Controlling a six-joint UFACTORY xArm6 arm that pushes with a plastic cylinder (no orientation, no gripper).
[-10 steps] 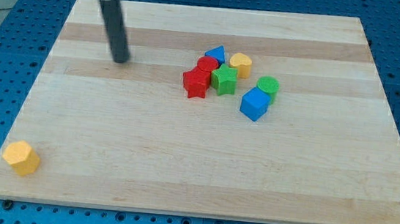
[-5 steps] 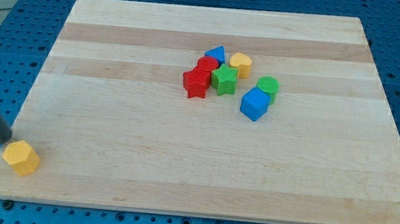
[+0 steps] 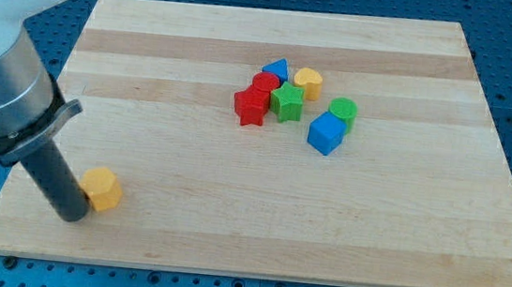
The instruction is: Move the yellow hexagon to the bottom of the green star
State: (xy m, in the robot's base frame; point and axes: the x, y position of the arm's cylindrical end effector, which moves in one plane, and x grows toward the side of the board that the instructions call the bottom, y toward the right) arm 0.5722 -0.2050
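The yellow hexagon [image 3: 101, 188] lies on the wooden board [image 3: 259, 210] at the view's lower left. My tip [image 3: 71, 215] rests on the board just left of and below it, touching or nearly touching its left side. The green star [image 3: 287, 101] sits in a cluster of blocks near the board's upper middle, far to the right of and above the hexagon. The rod and arm body fill the view's left edge.
Around the green star: a red star [image 3: 251, 107] to its left, a red block [image 3: 266, 82] and a blue triangle [image 3: 277, 68] above left, a yellow heart [image 3: 308, 81] above right, a green cylinder [image 3: 342, 111] and a blue cube [image 3: 326, 132] to its right.
My tip swept from the board's upper left down to the lower left corner. The yellow hexagon has moved right and slightly up from the corner. The cluster has not moved.
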